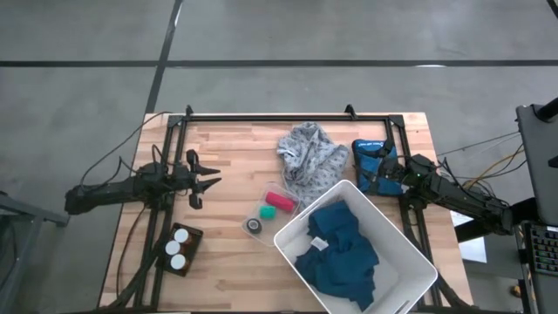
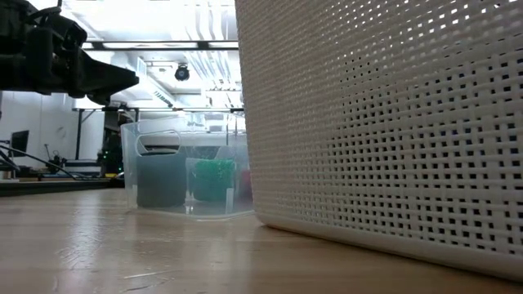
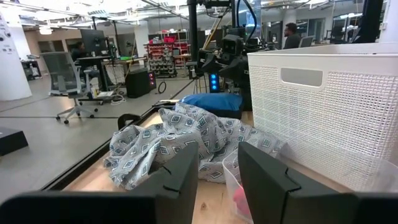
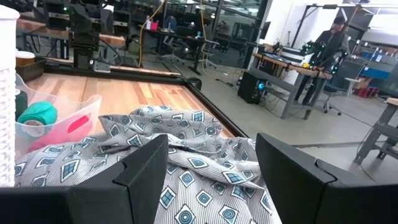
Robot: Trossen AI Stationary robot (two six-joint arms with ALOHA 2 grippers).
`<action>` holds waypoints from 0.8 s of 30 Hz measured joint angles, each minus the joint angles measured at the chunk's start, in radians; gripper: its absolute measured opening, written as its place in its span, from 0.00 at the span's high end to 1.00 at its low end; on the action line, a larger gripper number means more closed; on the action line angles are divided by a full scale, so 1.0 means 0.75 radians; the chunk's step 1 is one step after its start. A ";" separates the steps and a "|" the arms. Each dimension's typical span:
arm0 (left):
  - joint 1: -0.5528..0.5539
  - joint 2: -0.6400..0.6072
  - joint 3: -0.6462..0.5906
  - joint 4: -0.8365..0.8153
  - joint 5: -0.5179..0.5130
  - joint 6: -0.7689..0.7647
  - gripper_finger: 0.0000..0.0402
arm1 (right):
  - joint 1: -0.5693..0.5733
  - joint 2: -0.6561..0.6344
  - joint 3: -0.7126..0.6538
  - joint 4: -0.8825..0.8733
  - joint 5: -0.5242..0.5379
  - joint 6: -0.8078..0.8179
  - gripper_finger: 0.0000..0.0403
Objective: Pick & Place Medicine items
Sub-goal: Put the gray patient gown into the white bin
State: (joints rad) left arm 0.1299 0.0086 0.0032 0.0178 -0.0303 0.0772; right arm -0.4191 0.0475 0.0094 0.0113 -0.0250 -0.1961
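Note:
Three pill bottles [image 1: 179, 248] show only as white round caps, standing in a small dark tray near the table's near left edge. My left gripper [image 1: 212, 182] [image 3: 217, 155] hovers open above the table, farther in than the tray, pointing toward the table's right. The low view shows it at the upper left [image 2: 114, 77]. My right gripper [image 1: 380, 174] [image 4: 211, 146] is open over a blue cloth bundle [image 1: 370, 164] at the table's right, pointing toward the grey patterned cloth [image 1: 309, 157] [image 4: 186, 168].
A white perforated basket [image 1: 410, 253] [image 2: 384, 122] with blue cloth [image 1: 344, 249] inside fills the near right. A clear plastic container [image 1: 261, 196] [image 2: 188, 175] with pink, green and black rolls sits mid-table. A dark frame [image 1: 288, 117] runs along the far edge. Bare wood lies between tray and container.

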 joint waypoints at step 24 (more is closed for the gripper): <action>0.000 0.000 -0.001 0.000 0.000 0.000 0.71 | 0.000 0.000 0.000 0.001 -0.010 0.247 0.40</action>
State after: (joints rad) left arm 0.1299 0.0086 0.0029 0.0177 -0.0303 0.0772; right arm -0.4191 0.0475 0.0095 0.0120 -0.0327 -0.0111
